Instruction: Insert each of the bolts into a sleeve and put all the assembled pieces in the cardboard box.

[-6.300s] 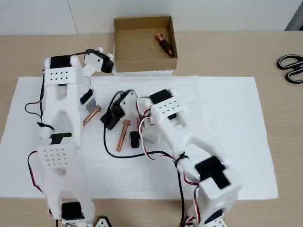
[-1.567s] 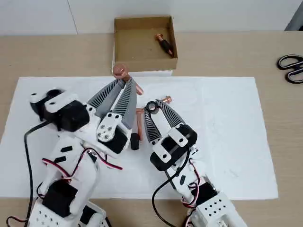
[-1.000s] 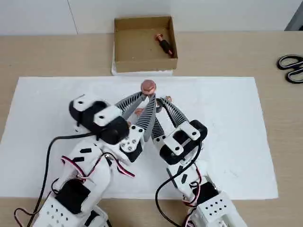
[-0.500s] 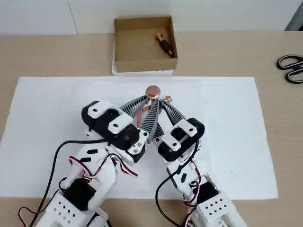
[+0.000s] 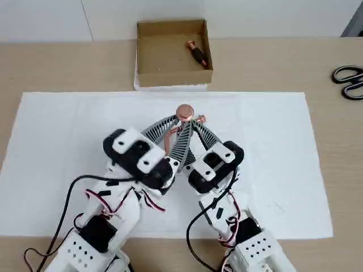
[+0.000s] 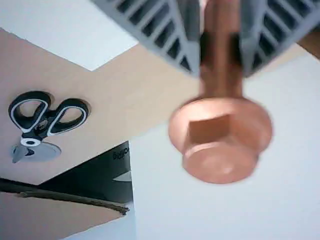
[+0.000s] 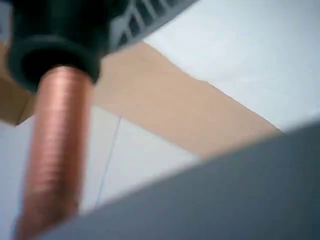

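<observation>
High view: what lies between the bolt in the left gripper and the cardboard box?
Nothing but bare white sheet, seen in the high view, from the bolt up to the box.

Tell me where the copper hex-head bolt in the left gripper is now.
In the high view the copper hex-head bolt is clamped in the left gripper over the white paper sheet, head toward the cardboard box, the right gripper alongside.

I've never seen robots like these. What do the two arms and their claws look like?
The left arm and right arm are chunky white plastic shells joined by black motor blocks. Each ends in two grey, tapering fingers with an open ribbed lattice. A loose black cable and thin red and white wires trail along them. White plates at the bases are dotted with small holes.
</observation>
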{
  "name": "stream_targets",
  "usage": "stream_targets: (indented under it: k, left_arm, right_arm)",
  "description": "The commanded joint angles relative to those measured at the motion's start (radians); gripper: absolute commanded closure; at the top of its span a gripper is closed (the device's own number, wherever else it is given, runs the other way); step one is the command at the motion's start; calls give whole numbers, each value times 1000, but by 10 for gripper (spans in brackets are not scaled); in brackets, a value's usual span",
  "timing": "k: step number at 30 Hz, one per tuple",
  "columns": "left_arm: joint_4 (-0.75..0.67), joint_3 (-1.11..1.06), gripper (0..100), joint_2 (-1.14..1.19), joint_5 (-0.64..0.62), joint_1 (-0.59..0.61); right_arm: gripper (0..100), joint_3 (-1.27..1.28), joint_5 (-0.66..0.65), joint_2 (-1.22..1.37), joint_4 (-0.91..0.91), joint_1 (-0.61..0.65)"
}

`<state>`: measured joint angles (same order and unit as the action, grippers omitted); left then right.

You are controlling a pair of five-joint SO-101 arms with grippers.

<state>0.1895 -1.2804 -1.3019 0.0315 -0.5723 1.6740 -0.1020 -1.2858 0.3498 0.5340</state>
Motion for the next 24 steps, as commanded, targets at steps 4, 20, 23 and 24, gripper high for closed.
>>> stream_targets:
  k: [4,20,23,24]
  left_arm:
    - [-49,-13,993,-3,12,-3]
    - [-25,-31,993,-3,12,-29]
    - [20,-42,993,-9,12,-28]
    - [26,-36,990,-9,12,-28]
  right_arm:
    - [994,-84,9,-16,-1,-4]
    - [994,-81,-58,-16,1,35]
    - [994,-87,-64,-16,4,35]
    - [994,-87,-64,-16,1,35]
